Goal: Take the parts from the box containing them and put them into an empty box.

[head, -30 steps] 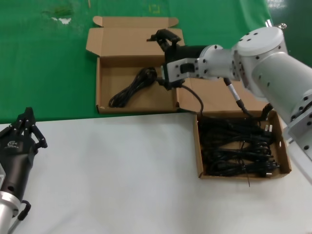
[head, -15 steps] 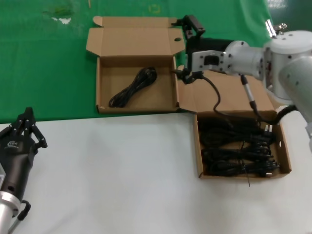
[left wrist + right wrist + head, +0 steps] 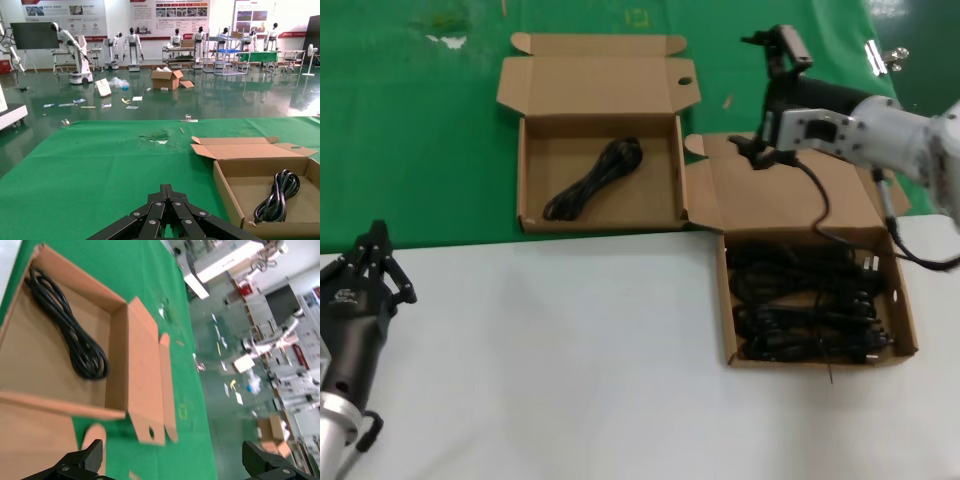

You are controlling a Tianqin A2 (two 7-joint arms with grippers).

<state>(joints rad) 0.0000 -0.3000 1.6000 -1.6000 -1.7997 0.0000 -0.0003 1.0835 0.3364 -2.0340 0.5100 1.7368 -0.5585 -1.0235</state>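
The far-left cardboard box (image 3: 527,170) lies open with one black cord bundle (image 3: 595,180) in it. The near-right box (image 3: 906,310) holds several black cord bundles (image 3: 805,305); its lid (image 3: 770,195) lies open behind it. My right gripper (image 3: 772,45) is open and empty, raised over the green mat behind that lid. In the right wrist view its open gripper (image 3: 175,465) looks at the far-left box (image 3: 117,365) and its cord (image 3: 65,325). My left gripper (image 3: 372,262) is shut and parked at the front left; it also shows in the left wrist view (image 3: 167,190).
A green mat (image 3: 410,130) covers the table's back half and a white surface (image 3: 570,350) the front half. The far-left box's lid (image 3: 595,85) lies open behind it. The left wrist view shows that box (image 3: 225,180) and its cord (image 3: 277,195).
My right gripper has swung right and back, from the far-left box's right wall to behind the near-right box's lid, empty. The cord in the far-left box has not moved.
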